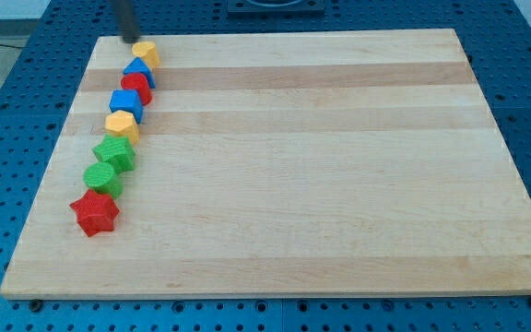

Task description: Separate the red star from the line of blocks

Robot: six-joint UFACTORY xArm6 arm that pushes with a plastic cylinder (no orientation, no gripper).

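A line of blocks runs down the left side of the wooden board (321,166). From the view's top: a yellow block (146,52), a blue block (140,70), a red block (136,88), a blue block (126,104), a yellow block (123,124), a green block (115,152), a green block (101,176), and the red star (95,212) at the bottom end. The red star touches the green block above it. My tip (127,38) is at the board's top-left edge, just left of and above the top yellow block.
The board lies on a blue perforated table (7,138). A dark fixture (275,7) stands beyond the board's top edge.
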